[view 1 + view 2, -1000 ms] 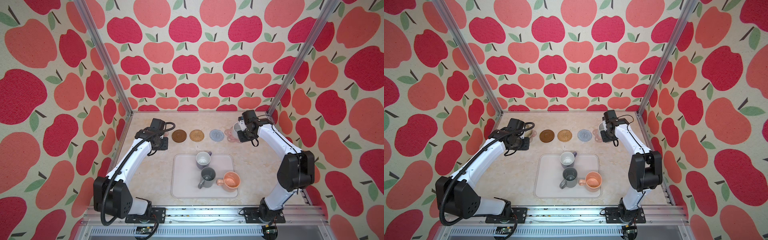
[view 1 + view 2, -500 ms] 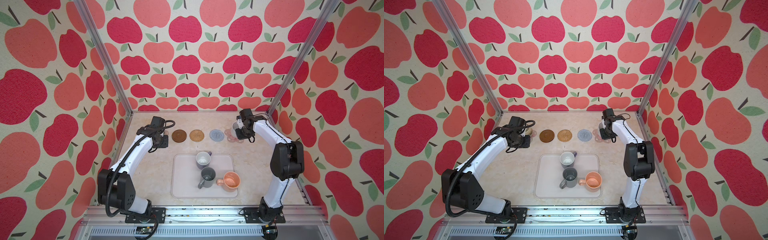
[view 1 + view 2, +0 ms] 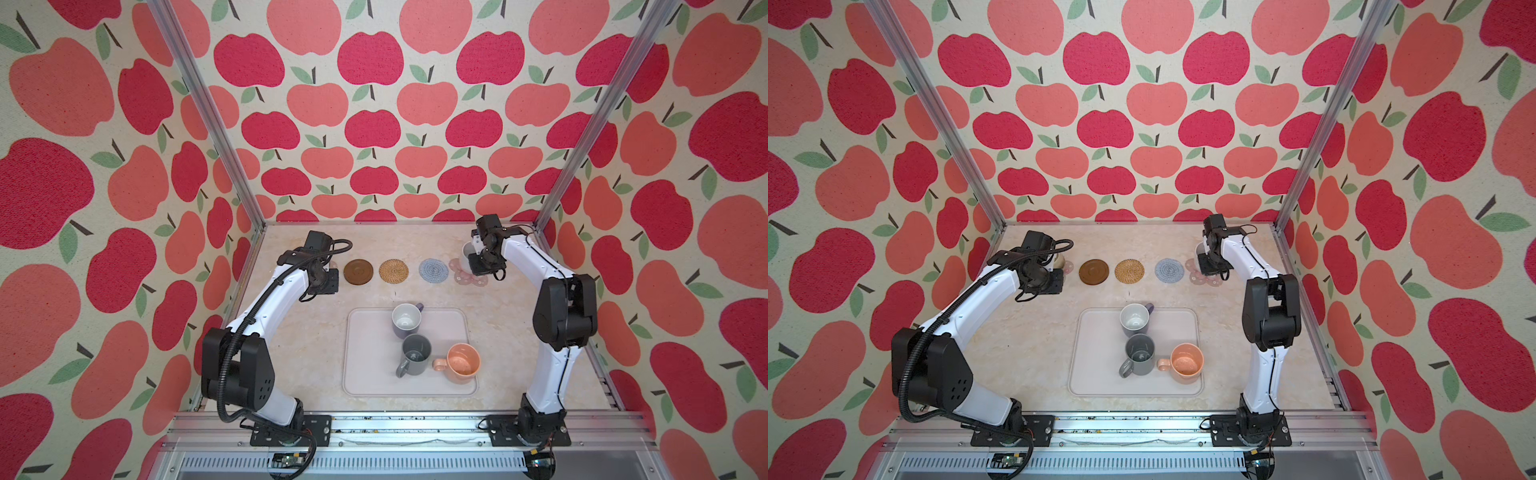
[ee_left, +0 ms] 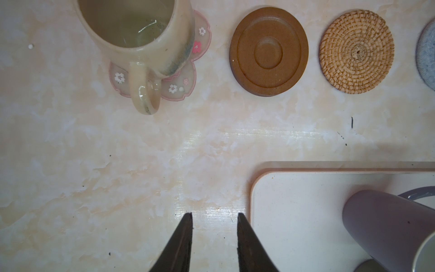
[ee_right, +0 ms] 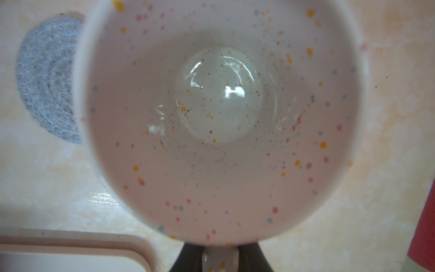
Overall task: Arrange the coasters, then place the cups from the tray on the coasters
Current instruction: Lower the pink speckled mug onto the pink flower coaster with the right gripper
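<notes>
The right fingers (image 5: 191, 255) are clamped on the handle of the white speckled mug (image 5: 219, 117). The mug's body stands straight ahead of the fingertips, upright and mouth up, with the handle pointing back into the grip. Below it, in a top view, lies the pink flower coaster (image 3: 473, 279) at the end of the row, its petals showing from under the mug on the fingers' side. Whether the base touches the coaster yet I cannot tell, since the mug hides it. The grey-blue knitted coaster (image 5: 47, 89) lies off to one side of the fingers, clear of the mug. The coming move looks like a straight lowering onto the coaster, then a release.

The left fingers (image 4: 188, 223) stand slightly apart and hold nothing, above bare surface (image 4: 117, 164) just beside a corner of the tray (image 4: 294, 212). Ahead of them the beige-olive mug (image 4: 131, 30) sits on the other pink flower coaster (image 4: 186, 87), handle turned toward them. The lavender mug (image 4: 381, 223) on the tray lies near, off to their side.
</notes>
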Tool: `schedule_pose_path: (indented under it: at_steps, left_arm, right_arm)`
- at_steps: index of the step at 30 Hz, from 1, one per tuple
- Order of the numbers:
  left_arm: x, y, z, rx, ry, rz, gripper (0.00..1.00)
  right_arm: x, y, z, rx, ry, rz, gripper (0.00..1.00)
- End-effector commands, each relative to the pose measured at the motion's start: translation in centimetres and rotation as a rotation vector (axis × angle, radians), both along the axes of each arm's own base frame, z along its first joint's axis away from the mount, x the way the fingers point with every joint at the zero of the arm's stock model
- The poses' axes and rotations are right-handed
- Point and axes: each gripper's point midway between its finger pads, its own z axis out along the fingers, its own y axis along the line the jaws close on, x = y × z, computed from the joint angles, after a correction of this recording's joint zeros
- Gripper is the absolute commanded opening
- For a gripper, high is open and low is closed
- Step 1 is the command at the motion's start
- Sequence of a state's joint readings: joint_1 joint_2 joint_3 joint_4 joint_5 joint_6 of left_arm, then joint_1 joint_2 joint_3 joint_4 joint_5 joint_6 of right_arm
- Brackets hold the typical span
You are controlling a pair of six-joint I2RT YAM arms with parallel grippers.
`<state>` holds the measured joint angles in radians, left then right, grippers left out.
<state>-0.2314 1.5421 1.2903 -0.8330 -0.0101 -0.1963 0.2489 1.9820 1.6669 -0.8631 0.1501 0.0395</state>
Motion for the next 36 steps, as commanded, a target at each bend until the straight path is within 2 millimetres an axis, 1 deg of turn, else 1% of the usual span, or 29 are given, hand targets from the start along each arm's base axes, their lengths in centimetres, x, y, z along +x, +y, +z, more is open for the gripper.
schedule_pose_path:
  at_steps: [1, 13, 19, 29, 36]
  left_arm:
    - [0.6, -0.2, 0.2, -0.021, 0.001, 0.014, 0.34]
    - [0.7, -0.3, 0.2, -0.022, 0.007, 0.014, 0.34]
    - [0.8, -0.3, 0.1, -0.023, 0.011, 0.013, 0.35]
    - [0.8, -0.5, 0.0, -0.018, 0.029, 0.013, 0.35]
    - [0.7, -0.7, -0.2, -0.014, 0.035, 0.011, 0.35]
  right_arm:
    - [1.6, 0.0, 1.8, 0.035, -0.057, -0.039, 0.0]
    - [1.6, 0.1, 1.0, 0.064, -0.027, -0.052, 0.0]
    - [1.6, -0.2, 0.7, 0.048, -0.023, -0.057, 0.0]
    - [1.2, -0.2, -0.3, 0.05, 0.011, -0.068, 0.0]
    - [1.1, -0.5, -0.4, 0.036, 0.006, -0.073, 0.0]
